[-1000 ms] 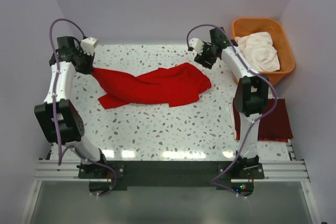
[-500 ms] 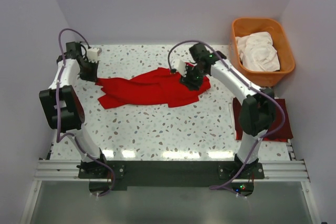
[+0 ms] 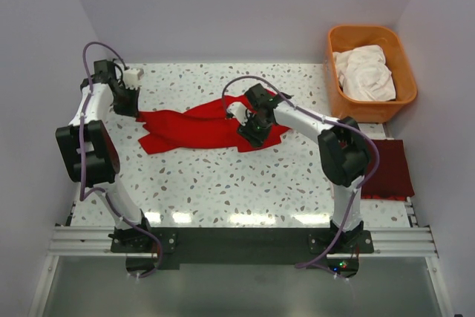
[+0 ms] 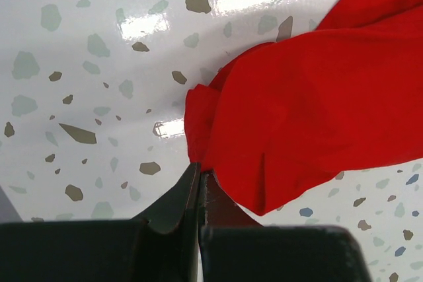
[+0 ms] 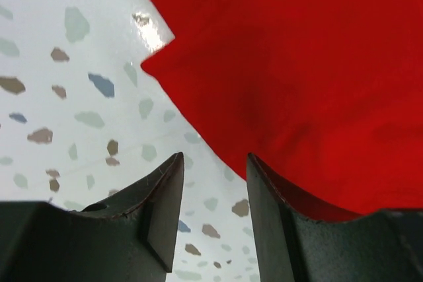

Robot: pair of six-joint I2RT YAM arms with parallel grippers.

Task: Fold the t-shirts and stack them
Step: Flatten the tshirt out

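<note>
Speckled table (image 3: 223, 183), left tool (image 4: 198, 170) pinching red t-shirt (image 3: 197, 130) corner, right tool (image 5: 213, 160) spread, arm bent low over it

From where I stand nothing can be read: no lettering, label, brand or number shows on the red t-shirt (image 3: 193, 130), the orange basket (image 3: 364, 30) or the speckled table (image 3: 223, 176).

red t-shirt (image 3: 194, 128) rumpled across table (image 3: 223, 183) centre; dark red shirt (image 3: 391, 172) folded flat; white shirt (image 3: 364, 72) bunched in basket (image 3: 364, 30)
</note>
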